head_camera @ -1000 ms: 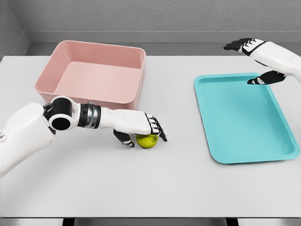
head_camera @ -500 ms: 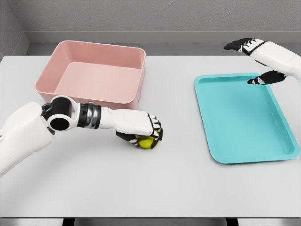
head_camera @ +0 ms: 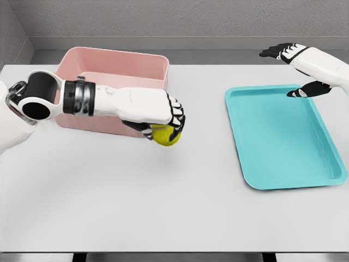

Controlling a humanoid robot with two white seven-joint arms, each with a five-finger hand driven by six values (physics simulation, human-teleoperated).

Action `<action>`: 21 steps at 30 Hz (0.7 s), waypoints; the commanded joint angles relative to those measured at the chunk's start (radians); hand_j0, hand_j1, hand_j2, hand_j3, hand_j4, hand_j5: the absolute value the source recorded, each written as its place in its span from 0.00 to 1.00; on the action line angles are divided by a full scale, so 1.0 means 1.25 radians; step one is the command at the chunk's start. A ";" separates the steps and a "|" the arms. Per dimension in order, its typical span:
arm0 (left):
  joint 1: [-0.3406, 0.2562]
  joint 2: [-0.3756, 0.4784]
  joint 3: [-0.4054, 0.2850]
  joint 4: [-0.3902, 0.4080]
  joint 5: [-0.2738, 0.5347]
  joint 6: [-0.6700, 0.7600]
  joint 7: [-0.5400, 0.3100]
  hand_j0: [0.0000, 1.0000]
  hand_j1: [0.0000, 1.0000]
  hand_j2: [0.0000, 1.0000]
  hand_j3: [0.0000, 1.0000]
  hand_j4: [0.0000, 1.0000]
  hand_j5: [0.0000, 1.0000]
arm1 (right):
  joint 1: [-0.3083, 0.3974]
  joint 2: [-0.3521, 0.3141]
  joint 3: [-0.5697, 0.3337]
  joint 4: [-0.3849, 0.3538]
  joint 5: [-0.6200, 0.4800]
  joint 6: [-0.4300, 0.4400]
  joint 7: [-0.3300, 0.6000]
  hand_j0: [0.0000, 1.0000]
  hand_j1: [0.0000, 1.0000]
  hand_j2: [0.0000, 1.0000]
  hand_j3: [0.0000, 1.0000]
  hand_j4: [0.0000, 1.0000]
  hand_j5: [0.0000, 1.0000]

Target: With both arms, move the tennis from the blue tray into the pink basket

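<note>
1. Since a second ago my left hand (head_camera: 158,112) has closed on the tennis ball (head_camera: 165,135) and risen from the tabletop (head_camera: 180,207); it now sits higher and nearer the pink basket (head_camera: 117,73).
2. Hidden: my forearm covers the basket's front wall and part of its floor. The ball's upper half is tucked under palm and fingers; only the yellow-green lower part shows.
3. Cut off: my right arm leaves the frame at the right edge. Left upper arm is cropped at the left edge.
4. Ball sits beneath my left hand, gripped, just in front of the basket's near right corner, not inside it.
5. Right hand (head_camera: 297,68) hovers over the far right corner of the blue tray (head_camera: 283,139), fingers spread, holding nothing.
6. Tabletop is plain light grey; tray lies right, basket far left, well apart.
7. Grey wall behind, darker floor strip at its base.
</note>
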 commanded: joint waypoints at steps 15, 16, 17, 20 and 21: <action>-0.063 0.008 0.000 0.114 0.018 0.003 0.001 0.36 0.36 0.36 0.36 0.36 0.36 | 0.000 -0.003 -0.005 0.000 -0.005 0.001 0.000 1.00 1.00 1.00 1.00 1.00 1.00; -0.064 0.006 0.000 0.128 0.017 0.003 0.001 0.36 0.36 0.36 0.36 0.36 0.36 | 0.001 -0.003 -0.005 0.000 -0.005 0.001 -0.002 1.00 1.00 1.00 1.00 1.00 1.00; -0.071 0.008 0.000 0.138 0.017 0.003 0.001 0.36 0.36 0.36 0.36 0.36 0.36 | 0.001 -0.003 -0.005 0.000 -0.005 0.001 0.000 1.00 1.00 1.00 1.00 1.00 1.00; -0.082 0.006 0.001 0.193 0.016 0.003 0.001 0.36 0.36 0.36 0.36 0.36 0.36 | 0.000 -0.003 -0.005 0.000 -0.005 0.001 0.000 1.00 1.00 1.00 1.00 1.00 1.00; -0.088 0.004 0.000 0.220 0.014 0.003 0.001 0.36 0.36 0.36 0.36 0.36 0.36 | 0.000 -0.003 -0.005 0.000 -0.005 0.001 0.000 1.00 1.00 1.00 1.00 1.00 1.00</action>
